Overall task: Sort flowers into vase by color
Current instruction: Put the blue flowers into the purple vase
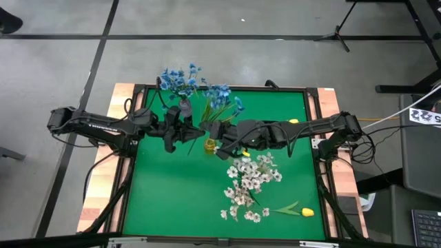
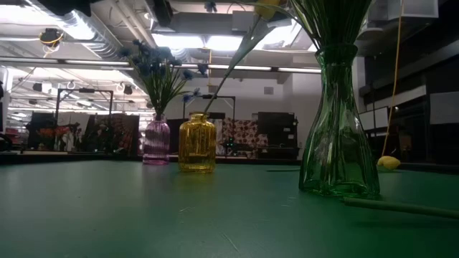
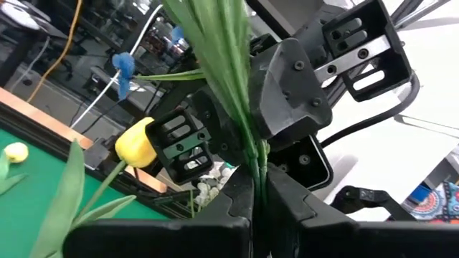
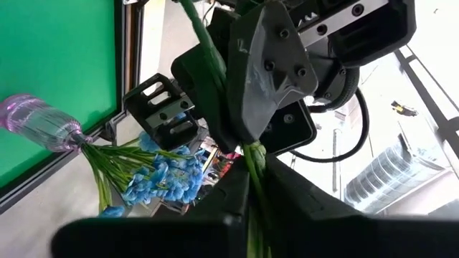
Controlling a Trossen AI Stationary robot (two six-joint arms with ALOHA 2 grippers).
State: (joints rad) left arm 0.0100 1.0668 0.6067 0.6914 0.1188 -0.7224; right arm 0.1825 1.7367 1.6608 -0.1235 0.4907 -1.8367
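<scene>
Both dark arms meet over the middle of the green worktop (image 1: 179,200), and in the high view their bodies cover the spot where the two pincers come together, so the grip itself cannot be read from above. The wrist views show it: the left pincer (image 3: 258,193) is pinched shut on a bundle of thin green stems (image 3: 252,154), and the right pincer (image 4: 252,188) is starting to open around the same bundle from the opposite side. Blue blossoms of that bundle show in the left wrist view.

Three vases can be counted in the low view: a ribbed pink glass vase (image 2: 156,141) with blue-blossomed sprigs (image 2: 161,72), a squat yellow glass jar (image 2: 196,143) just beside it with one slanting stem, and a tall green glass vase (image 2: 337,136) nearest the camera, whose stems run out of the top of the picture. From above, two clusters of blue blossoms show at the worktop's far edge (image 1: 180,80) and (image 1: 224,98).

A bunch of white-blossomed sprigs (image 1: 248,182) stands in the tall green vase; the sprigs overlap too much to count. Three yellow tulip-like buds are visible: one lying near the white bunch (image 1: 307,212), one by the right rim (image 1: 294,121), and one up among the pincers (image 3: 135,143).
</scene>
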